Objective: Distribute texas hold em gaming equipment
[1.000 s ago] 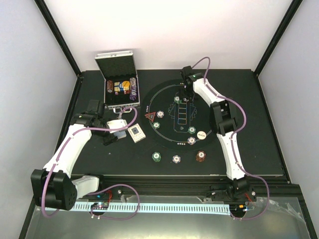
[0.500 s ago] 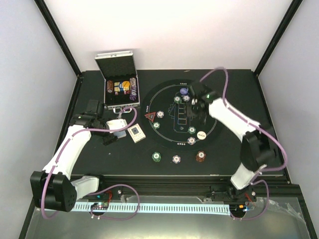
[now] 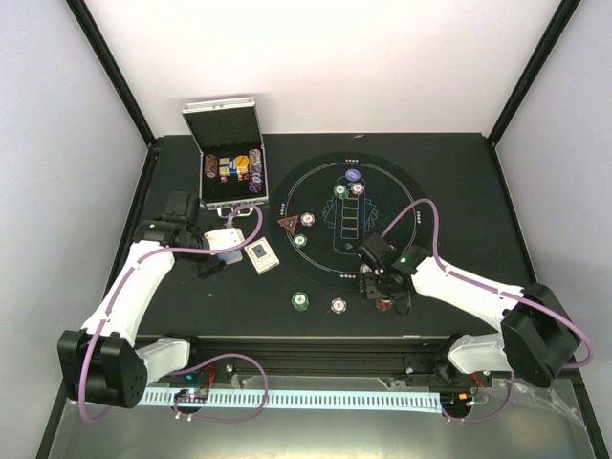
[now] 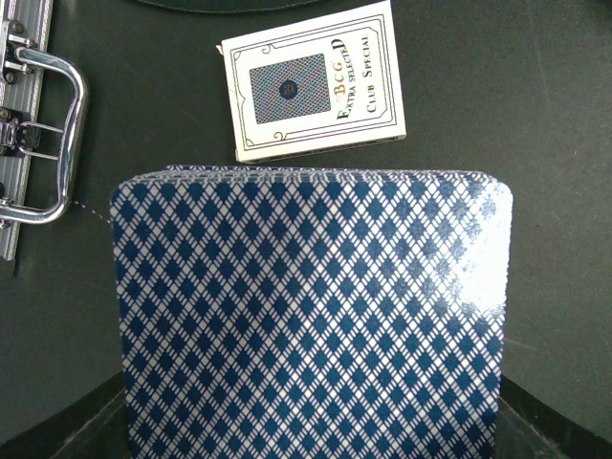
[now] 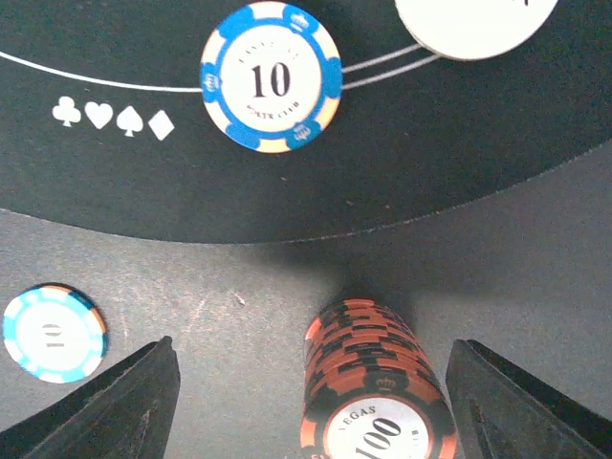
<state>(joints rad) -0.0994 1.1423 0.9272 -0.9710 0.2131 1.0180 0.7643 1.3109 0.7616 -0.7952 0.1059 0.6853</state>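
My left gripper is left of the mat and shut on a deck of blue diamond-backed playing cards, which fills the lower left wrist view and hides the fingers. My right gripper is open and low over the table's near side. Its fingers stand on either side of a brown-red stack of "100" chips without touching it. A green chip stack and a white chip lie to the left of it. A red triangle token and several chips lie on the mat.
The round black mat fills the table's centre. The open silver case stands at the far left, its handle near my left gripper. A card box lies just beyond the deck. A blue "10" chip and a white button lie ahead of my right gripper.
My right arm has swung from the mat's far side down to its near edge, ending with open fingers around the brown-red stack. The left arm has not moved.
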